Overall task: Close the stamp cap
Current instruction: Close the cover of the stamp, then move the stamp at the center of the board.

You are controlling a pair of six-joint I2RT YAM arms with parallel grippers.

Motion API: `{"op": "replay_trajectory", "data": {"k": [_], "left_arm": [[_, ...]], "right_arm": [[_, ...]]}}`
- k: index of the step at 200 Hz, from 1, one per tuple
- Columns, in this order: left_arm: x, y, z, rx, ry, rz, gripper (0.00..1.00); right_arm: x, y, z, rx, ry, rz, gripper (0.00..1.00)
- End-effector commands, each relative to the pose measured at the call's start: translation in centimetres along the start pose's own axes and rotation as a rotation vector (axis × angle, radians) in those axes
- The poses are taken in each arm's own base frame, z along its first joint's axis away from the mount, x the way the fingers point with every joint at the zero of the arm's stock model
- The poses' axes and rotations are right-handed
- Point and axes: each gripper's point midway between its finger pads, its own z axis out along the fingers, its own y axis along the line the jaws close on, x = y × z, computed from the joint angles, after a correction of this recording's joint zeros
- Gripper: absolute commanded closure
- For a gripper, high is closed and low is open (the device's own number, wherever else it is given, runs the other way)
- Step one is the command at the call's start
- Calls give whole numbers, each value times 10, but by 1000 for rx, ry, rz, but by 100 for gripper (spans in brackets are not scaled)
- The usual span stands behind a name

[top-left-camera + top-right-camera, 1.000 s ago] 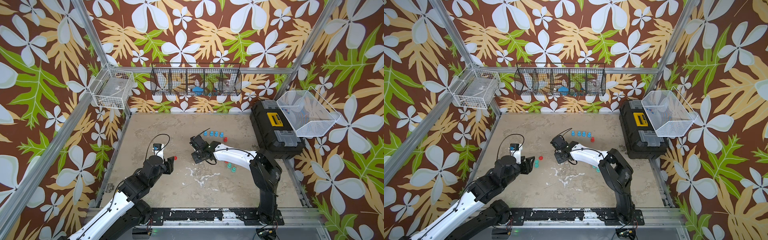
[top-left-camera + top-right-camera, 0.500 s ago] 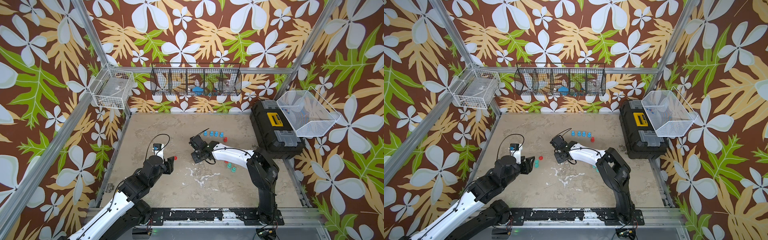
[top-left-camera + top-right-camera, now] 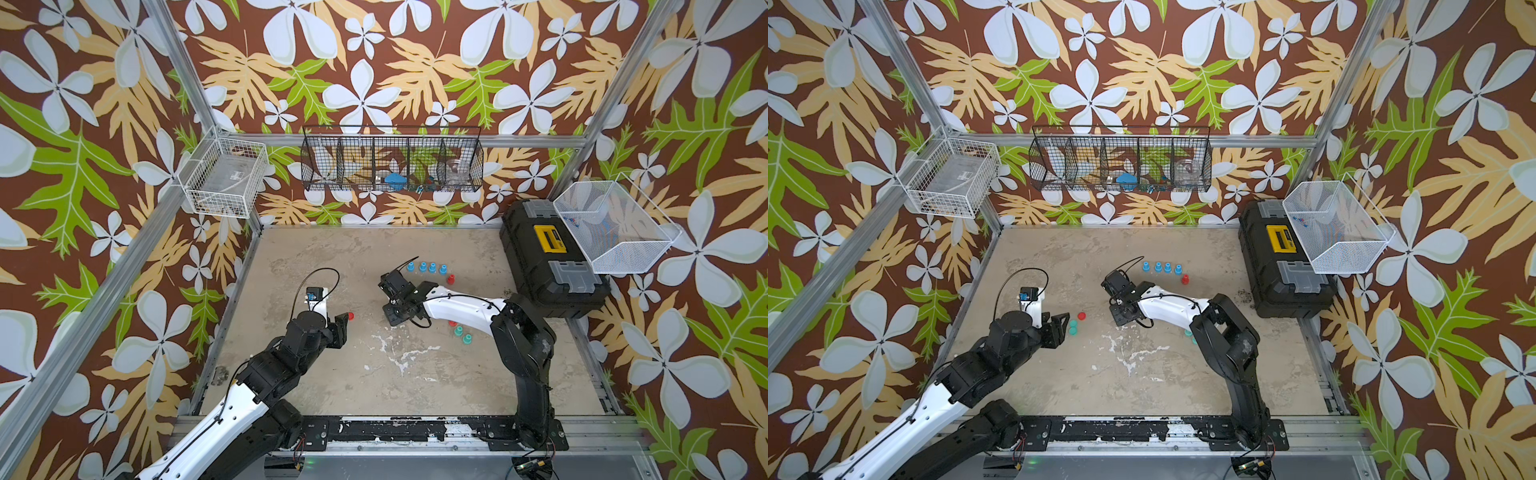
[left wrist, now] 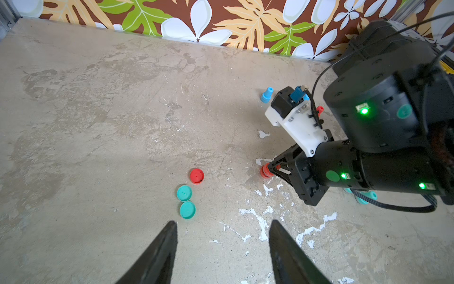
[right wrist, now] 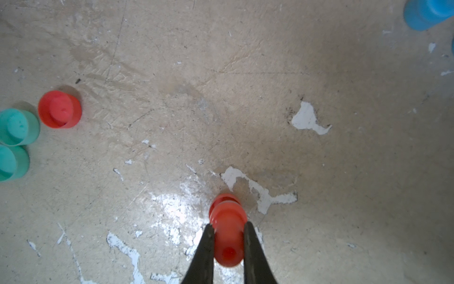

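Observation:
My right gripper (image 5: pixel 228 224) is shut on a red stamp (image 5: pixel 227 211), which it holds upright with its base on or just above the table near the middle. The same red stamp (image 4: pixel 264 172) shows at the right gripper's (image 4: pixel 270 169) tips in the left wrist view. A loose red cap (image 4: pixel 196 176) lies on the table to the left of it, open side up. Two teal caps (image 4: pixel 184 193) lie right beside the red cap (image 3: pixel 1081 316). My left gripper (image 4: pixel 223 222) stands open and empty just short of the caps.
Several capped blue stamps (image 3: pixel 427 267) and a red one (image 3: pixel 450 278) stand in a row behind the right arm. Teal stamps (image 3: pixel 458 330) stand under its forearm. A black toolbox (image 3: pixel 548 257) sits at the right edge. Wire baskets (image 3: pixel 390 166) hang on the back wall.
The right arm's elbow has shifted slightly left with the red stamp still gripped. The left arm and the caps have not moved.

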Motion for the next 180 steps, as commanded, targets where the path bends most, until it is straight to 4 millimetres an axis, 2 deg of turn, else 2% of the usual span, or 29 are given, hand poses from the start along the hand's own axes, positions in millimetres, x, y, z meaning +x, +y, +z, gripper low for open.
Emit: {"op": "replay_trajectory", "data": {"k": [1,101,180], "left_arm": [[-3,0,0,-2,-14,0,39],[-3,1,0,-3,-15,1,39],[-3,1,0,-3,-15,1,38]], "right_arm": [[-5,1,-3,0,-17,3,90],[-7,4,-5,0,-27,1,90],[11,3,9,1,15,6,89]]}}
